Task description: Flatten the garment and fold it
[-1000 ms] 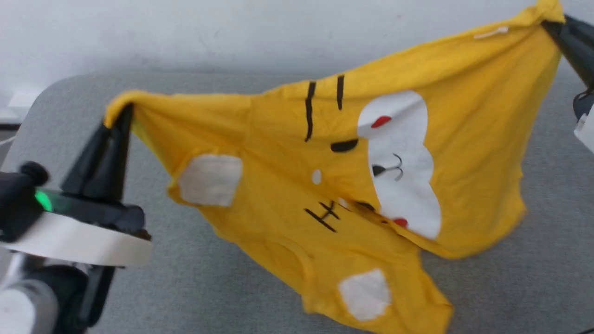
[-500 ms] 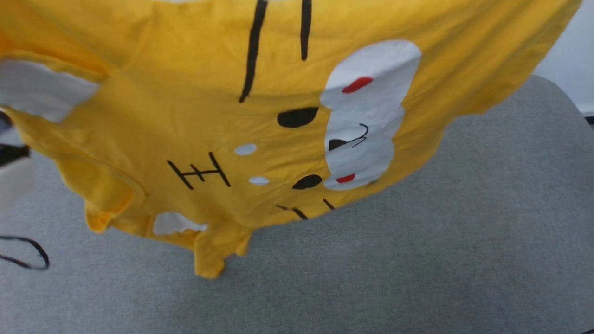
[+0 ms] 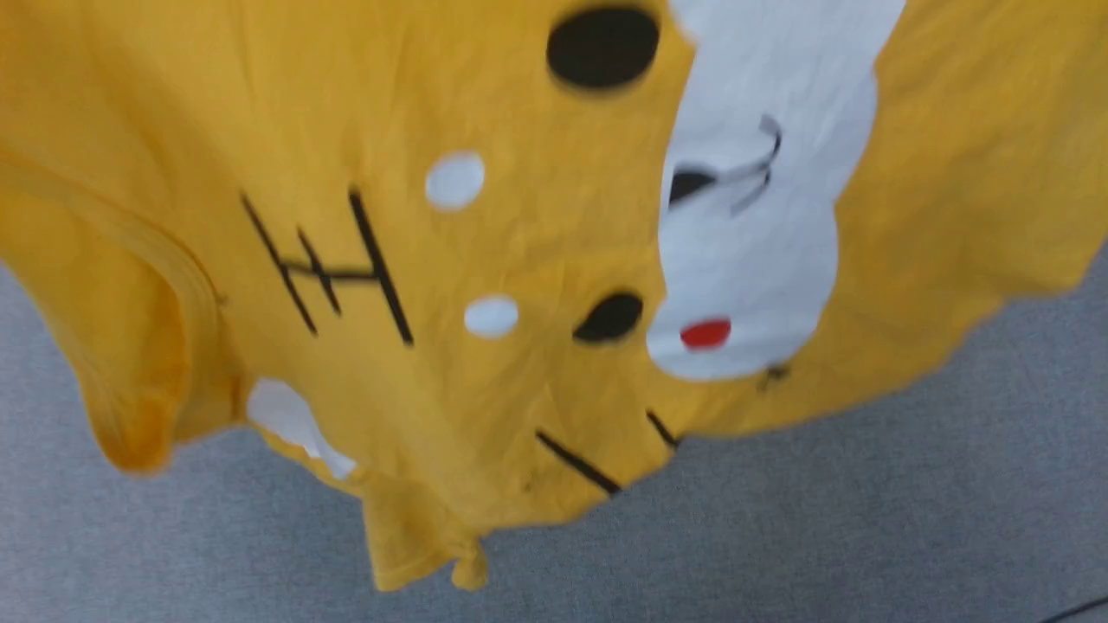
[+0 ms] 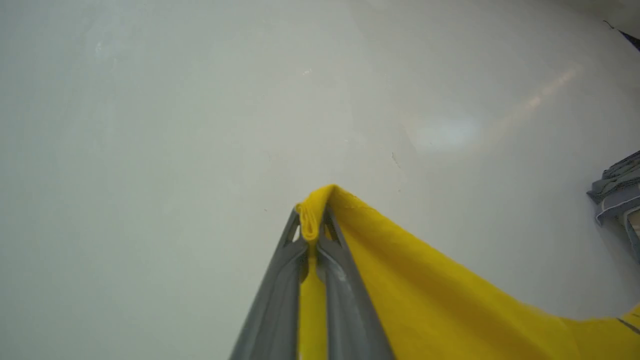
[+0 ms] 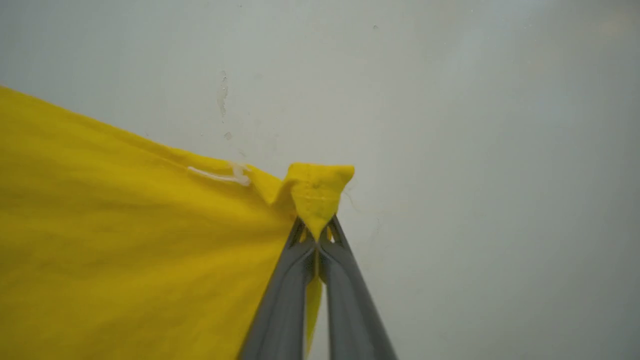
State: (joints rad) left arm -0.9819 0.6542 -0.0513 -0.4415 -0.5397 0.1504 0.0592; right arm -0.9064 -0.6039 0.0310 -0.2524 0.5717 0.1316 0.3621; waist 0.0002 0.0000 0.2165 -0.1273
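- Holding the garment (image 3: 519,260) spread in the air above the grey counter (image 3: 866,536); not yet laid flat, not yet folded.
- Clamping 1 bunched yellow corner in the left hand (image 4: 312,235), another in the right hand (image 5: 316,240), near a small white tag (image 5: 220,176).
- Judged early: lowering, smoothing and every fold left to do.
- Counted: 1 garment, 2 hands, 1 counter; in the head view's print, 2 black eyes (image 3: 603,48), 1 red dot (image 3: 705,333), 2 small white dots (image 3: 454,180).
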